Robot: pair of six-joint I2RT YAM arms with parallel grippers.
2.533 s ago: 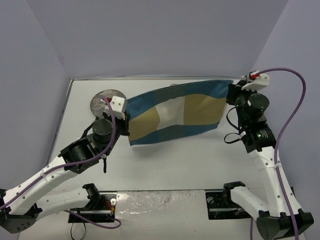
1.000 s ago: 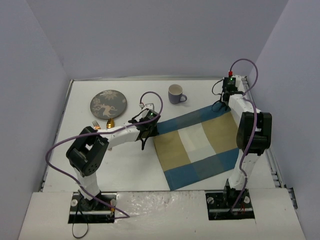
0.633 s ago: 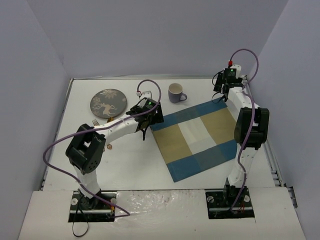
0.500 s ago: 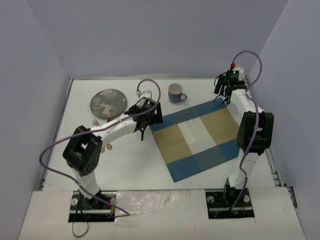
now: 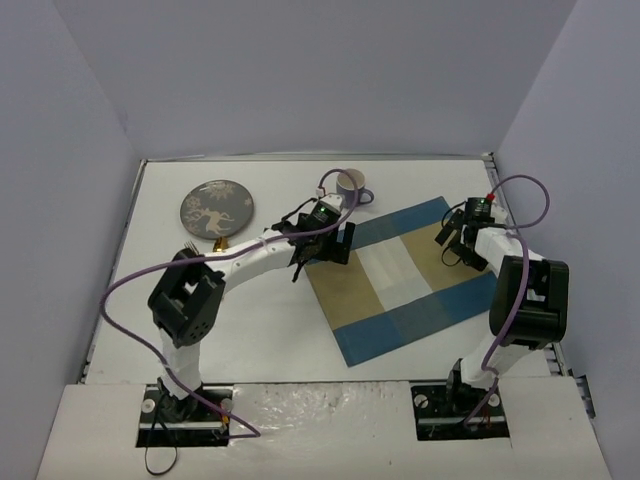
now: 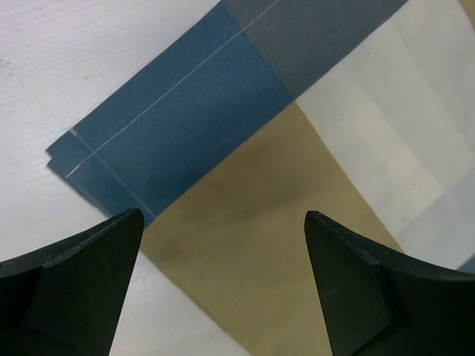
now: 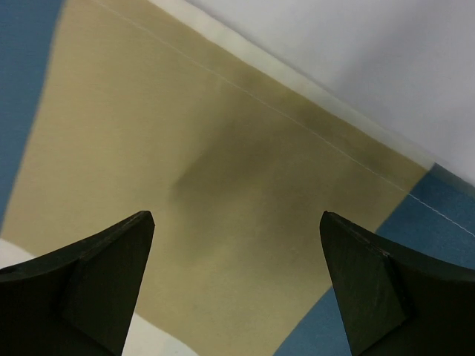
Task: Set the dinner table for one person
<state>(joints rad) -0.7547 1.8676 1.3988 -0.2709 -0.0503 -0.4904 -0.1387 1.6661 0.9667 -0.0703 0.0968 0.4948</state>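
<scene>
The left gripper [image 5: 336, 243] & right gripper [image 5: 455, 246] hang wide apart, empty, just above the placemat [image 5: 400, 285], which lies flat on the table [image 5: 260, 330], right of centre. Risk: a gripper moving too low snags the cloth and drags it askew, e.g. toward the mug [image 5: 352, 188].

Here we have two white arms with bulky black joints, left arm [image 5: 245, 263] and right arm [image 5: 527, 296]. We spot purple cable [image 5: 522, 179] looping off each. Black base brackets [image 5: 185, 415] at six o'clock. Left gripper [image 6: 223, 297]: matte black, wedge-shaped fingers [image 6: 74, 289].
</scene>
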